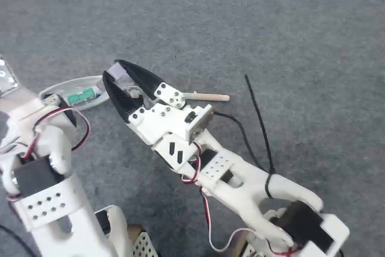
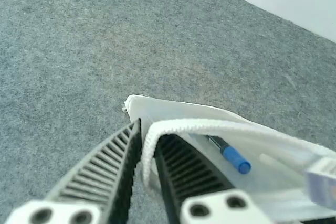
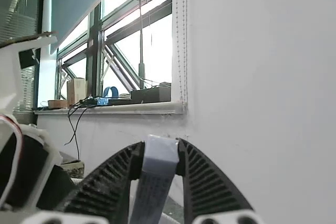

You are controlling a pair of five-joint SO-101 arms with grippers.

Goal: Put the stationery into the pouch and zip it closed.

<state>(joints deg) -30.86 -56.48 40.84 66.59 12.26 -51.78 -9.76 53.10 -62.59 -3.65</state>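
Note:
A white see-through pouch [image 1: 72, 82] lies at the left on the grey carpet, mouth open, with a green item [image 1: 82, 95] inside. My left gripper [image 2: 147, 135] is shut on the pouch's [image 2: 173, 109] zipper rim, and a blue pen [image 2: 231, 156] lies inside. My right gripper [image 1: 113, 70] hangs just over the pouch's right end, shut on a flat pale lilac piece [image 1: 120, 75]. That piece [image 3: 155, 177] sits upright between the right gripper's [image 3: 160, 148] fingers, and it [image 2: 321, 179] also hangs over the pouch mouth. A peach-coloured stick [image 1: 207, 96] lies on the carpet right of the gripper.
A black cable [image 1: 258, 118] runs across the carpet from the right arm's base toward the stick. The left arm [image 1: 42, 142] stands at the lower left, close beside the pouch. Open carpet stretches along the far side and to the right.

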